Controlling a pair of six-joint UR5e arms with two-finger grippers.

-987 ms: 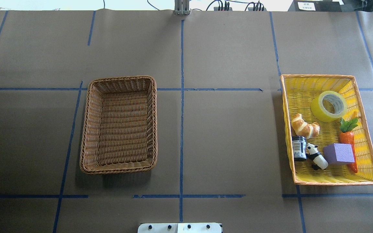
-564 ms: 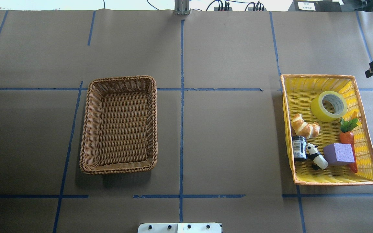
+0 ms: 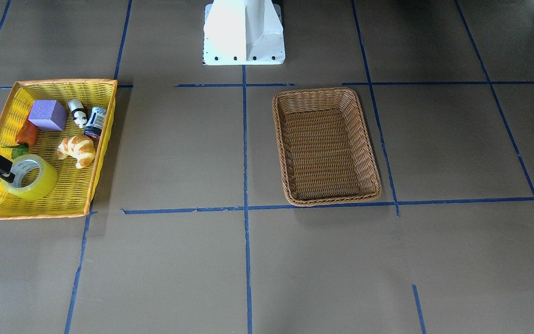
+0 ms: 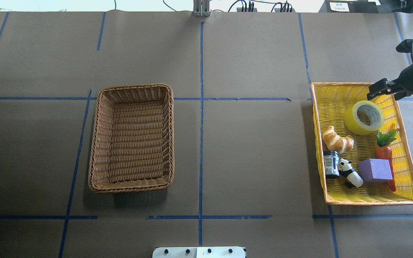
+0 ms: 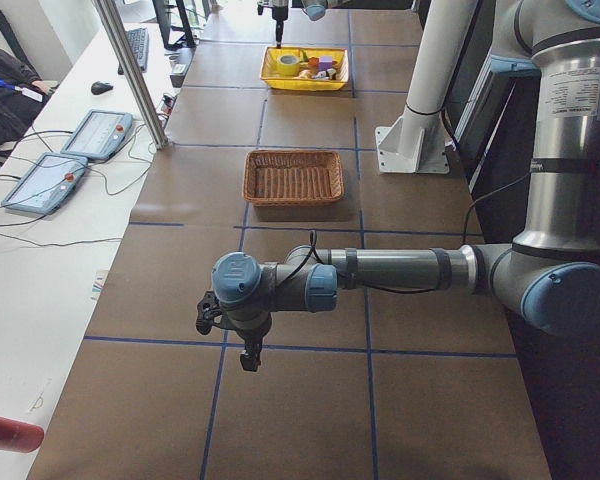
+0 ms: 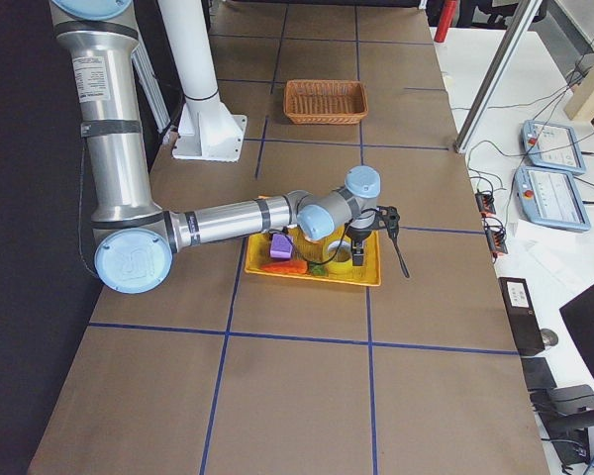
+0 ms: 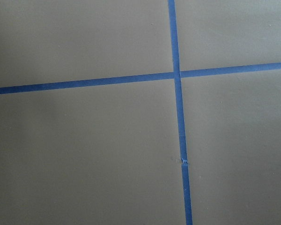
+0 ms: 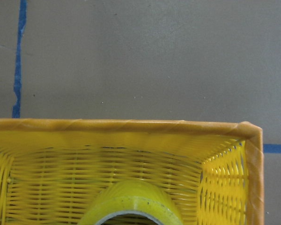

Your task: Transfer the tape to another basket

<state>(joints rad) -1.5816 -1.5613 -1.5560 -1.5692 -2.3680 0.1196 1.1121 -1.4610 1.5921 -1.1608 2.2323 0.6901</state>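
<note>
The tape (image 4: pixel 351 123), a yellow roll, lies tilted in the far part of the yellow basket (image 4: pixel 371 202). It also shows in the front view (image 3: pixel 35 185) and at the bottom of the right wrist view (image 8: pixel 131 199). The wicker basket (image 4: pixel 131 186) stands empty left of the table's middle, also seen in the front view (image 3: pixel 332 200). My right gripper (image 4: pixel 389 70) is open and empty above the yellow basket's far right corner, one finger (image 4: pixel 380 89) just beyond the tape. My left gripper (image 5: pixel 227 342) shows only in the exterior left view, high over bare table; I cannot tell its state.
The yellow basket also holds a croissant (image 4: pixel 337 140), a dark jar (image 4: pixel 331 164), a panda figure (image 4: pixel 350 173), a purple block (image 4: pixel 375 170) and a toy carrot (image 4: pixel 385 150). Blue tape lines cross the brown table. The robot's white base (image 3: pixel 244 32) is at the near edge.
My right gripper came in from the right edge and moved left to above the yellow basket's far right corner, near the tape. The objects have not moved.
</note>
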